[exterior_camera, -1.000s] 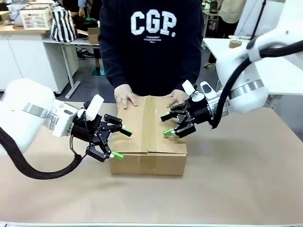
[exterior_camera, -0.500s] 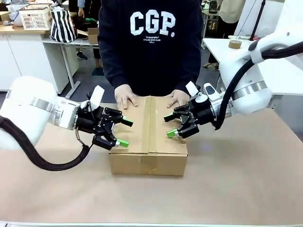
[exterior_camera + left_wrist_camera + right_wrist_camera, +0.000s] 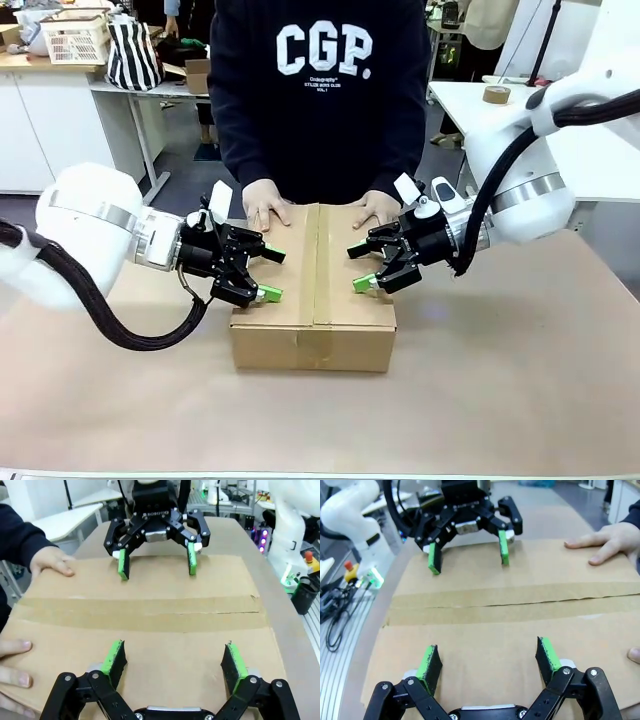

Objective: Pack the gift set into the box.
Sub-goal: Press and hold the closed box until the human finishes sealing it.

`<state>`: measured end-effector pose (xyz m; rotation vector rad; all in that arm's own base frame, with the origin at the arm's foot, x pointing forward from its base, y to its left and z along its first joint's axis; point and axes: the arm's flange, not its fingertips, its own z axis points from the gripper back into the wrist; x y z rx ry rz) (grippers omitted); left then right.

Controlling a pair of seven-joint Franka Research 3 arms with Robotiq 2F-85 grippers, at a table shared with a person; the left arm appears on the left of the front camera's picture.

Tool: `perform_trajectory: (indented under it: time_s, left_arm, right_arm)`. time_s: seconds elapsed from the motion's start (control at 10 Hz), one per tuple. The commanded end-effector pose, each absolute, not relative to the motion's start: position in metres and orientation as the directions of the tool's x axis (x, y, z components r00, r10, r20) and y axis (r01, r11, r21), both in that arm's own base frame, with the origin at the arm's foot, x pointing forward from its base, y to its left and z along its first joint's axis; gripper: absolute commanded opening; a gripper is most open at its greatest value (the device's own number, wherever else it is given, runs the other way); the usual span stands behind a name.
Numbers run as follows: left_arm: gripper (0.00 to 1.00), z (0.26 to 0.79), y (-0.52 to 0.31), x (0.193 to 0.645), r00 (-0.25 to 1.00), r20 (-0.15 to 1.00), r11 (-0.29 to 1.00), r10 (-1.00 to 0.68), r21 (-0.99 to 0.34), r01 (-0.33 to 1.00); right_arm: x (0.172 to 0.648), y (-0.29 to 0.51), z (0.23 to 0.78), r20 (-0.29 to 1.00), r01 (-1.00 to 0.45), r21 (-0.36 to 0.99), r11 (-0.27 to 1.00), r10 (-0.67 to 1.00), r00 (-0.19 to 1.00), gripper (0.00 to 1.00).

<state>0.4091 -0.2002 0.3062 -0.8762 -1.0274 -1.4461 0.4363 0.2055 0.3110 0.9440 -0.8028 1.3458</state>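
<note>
Left gripper (image 3: 272,274) and right gripper (image 3: 358,267) hover spread-fingered over the flat-topped corrugated box (image 3: 312,345).

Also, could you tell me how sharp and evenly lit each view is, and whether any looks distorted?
Front view: sharp, evenly lit, only a faint shadow at the cardboard box base on the table. Left wrist view: crisp on the left gripper, wide-angle lens splays the box's edges, green indicator light blooms at right. Right wrist view: softer, the person's hand slightly blurred.
</note>
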Motion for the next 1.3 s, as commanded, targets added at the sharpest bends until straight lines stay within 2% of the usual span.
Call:
perform_trajectory:
  time_s: [0.0,0.3,0.4,1.2]
  left_arm:
    - [1.00,0.298,-0.204,0.409,-0.108,0.914,-0.036,-0.390,0.102,0.994]
    - [1.00,0.295,-0.203,0.406,-0.069,0.909,-0.063,-0.410,0.048,0.997]
    - [1.00,0.306,-0.204,0.410,-0.095,0.930,-0.024,-0.354,0.092,0.995]
    - [1.00,0.306,-0.204,0.410,-0.095,0.930,-0.024,-0.354,0.092,0.995]
  right_arm:
    - [0.433,0.199,0.296,0.901,-0.995,0.095,0.008,0.425,0.089,1.00]
    - [0.436,0.205,0.310,0.901,-0.995,0.095,-0.013,0.427,0.080,1.00]
    - [0.436,0.205,0.310,0.901,-0.995,0.095,-0.013,0.427,0.080,1.00]
    - [0.436,0.205,0.310,0.901,-0.995,0.095,-0.013,0.427,0.080,1.00]
